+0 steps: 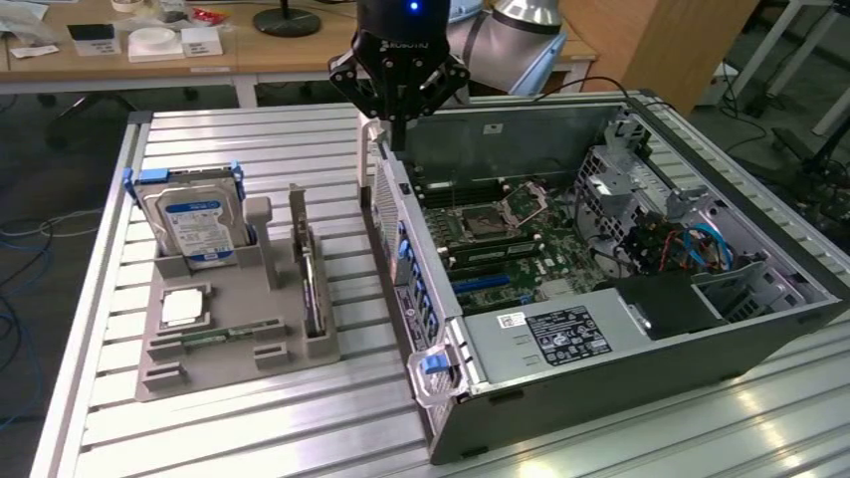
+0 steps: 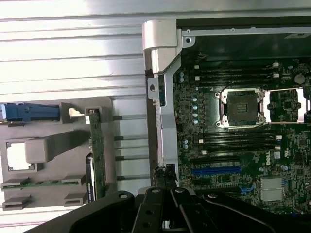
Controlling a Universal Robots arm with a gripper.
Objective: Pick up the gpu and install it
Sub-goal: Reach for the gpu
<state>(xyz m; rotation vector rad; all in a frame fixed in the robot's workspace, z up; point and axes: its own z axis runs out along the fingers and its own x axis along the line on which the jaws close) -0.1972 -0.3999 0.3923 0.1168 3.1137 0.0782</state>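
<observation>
Nothing done yet: gpu [image 1: 309, 271] upright in holder [image 1: 199, 370] on counter [image 1: 266, 438], unpicked; hand [image 1: 389, 127] shut, empty, above case [image 1: 638, 351] wall.

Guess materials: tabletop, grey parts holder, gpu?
Tabletop: bare metal, likely aluminium; silvery slotted ribs catching glare.
Grey parts holder: matte, probably plastic, maybe printed; dull uniform grey.
Gpu: green circuit board, standing on edge in the holder.

White lettering ROBOTIQ stands on the black body of the tool [image 1: 388, 125]. Print on the power supply label [image 1: 574, 336] and the hard drive label [image 1: 194, 221] is too small to read.
</observation>
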